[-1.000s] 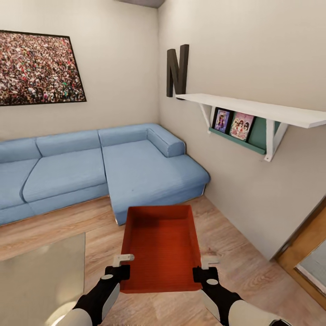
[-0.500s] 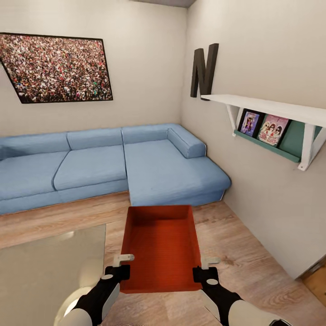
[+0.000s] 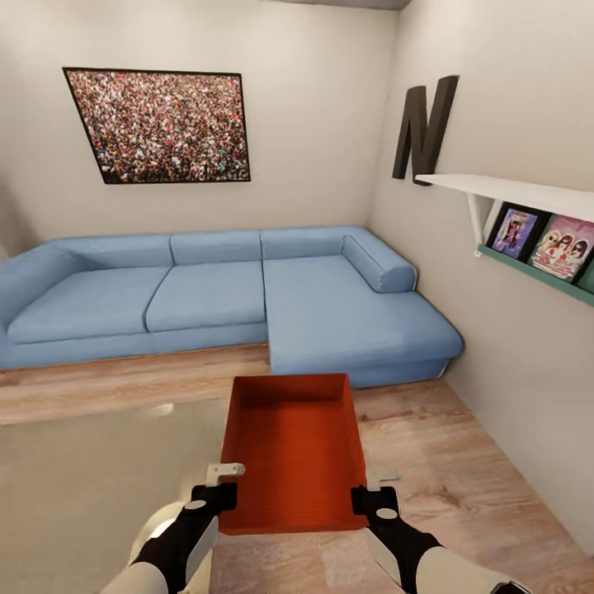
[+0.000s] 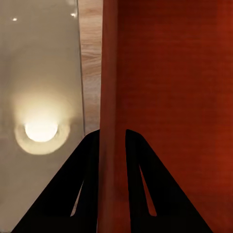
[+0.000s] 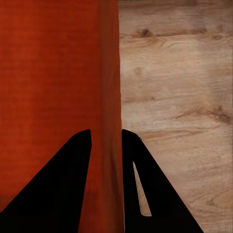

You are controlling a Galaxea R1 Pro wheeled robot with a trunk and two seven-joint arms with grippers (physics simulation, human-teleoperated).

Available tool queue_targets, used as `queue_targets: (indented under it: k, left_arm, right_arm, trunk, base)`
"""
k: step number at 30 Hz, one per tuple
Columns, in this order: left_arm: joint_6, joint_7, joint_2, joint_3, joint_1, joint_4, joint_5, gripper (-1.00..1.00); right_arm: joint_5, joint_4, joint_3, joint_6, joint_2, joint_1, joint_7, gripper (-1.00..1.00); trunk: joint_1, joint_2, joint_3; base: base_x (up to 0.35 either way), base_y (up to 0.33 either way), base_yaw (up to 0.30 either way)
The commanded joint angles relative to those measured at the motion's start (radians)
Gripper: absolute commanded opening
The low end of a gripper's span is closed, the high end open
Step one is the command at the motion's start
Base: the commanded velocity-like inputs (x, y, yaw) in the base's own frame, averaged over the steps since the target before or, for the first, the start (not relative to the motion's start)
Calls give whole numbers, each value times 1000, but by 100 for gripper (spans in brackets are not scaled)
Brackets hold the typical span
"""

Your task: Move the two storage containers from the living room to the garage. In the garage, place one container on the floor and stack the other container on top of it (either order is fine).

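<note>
I have one orange-red storage container (image 3: 293, 454) held up in front of me, above the light wood-plank floor (image 3: 462, 462) of the living room, its open top facing up and nothing inside it. My left gripper (image 3: 216, 487) has its jaws pinched over the container's left wall near the corner closest to me, and in the left wrist view I see the two dark fingers (image 4: 87, 184) straddling that wall, one outside and one inside the bin (image 4: 170, 97). My right gripper (image 3: 373, 488) does the same on the right wall, jaws clamped on it, and the right wrist view shows its fingers (image 5: 73, 189) either side of the red wall (image 5: 58, 73) with bare planks (image 5: 179, 97) beyond. The container sits level between the two arms, its far end pointing toward the blue corner sofa (image 3: 247, 297), which runs along the back wall and turns out along the right side. To my left, below the left arm, lies a pale glass-like desk top (image 3: 91, 487) with a round bright reflection near its edge, also seen in the left wrist view (image 4: 41, 131). On the back wall hangs a framed picture of a crowd (image 3: 161, 125). On the right wall a large dark letter N (image 3: 423, 128) hangs just past the far end of a white shelf (image 3: 520, 195), with small colourful pictures (image 3: 544, 243) propped on a green ledge under it.
</note>
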State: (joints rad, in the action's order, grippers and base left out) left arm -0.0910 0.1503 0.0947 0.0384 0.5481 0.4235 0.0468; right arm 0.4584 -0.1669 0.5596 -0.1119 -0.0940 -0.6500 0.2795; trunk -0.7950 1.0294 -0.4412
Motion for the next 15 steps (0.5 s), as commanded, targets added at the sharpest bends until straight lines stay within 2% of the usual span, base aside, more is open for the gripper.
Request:
queue_targets:
  k: [1,15]
  left_arm:
    - [-7,12,-1,-11,1,3,-11,-100]
    - [-7,12,-1,-11,1,3,-11,-100]
  right_arm:
    - [8,17,10,-8,25,0,8,-100]
    - [8,17,10,-8,25,0,8,-100]
  trunk:
    - [0,1,-1]
    - [0,1,-1]
  base:
    - [0,0,300]
    - [0,0,300]
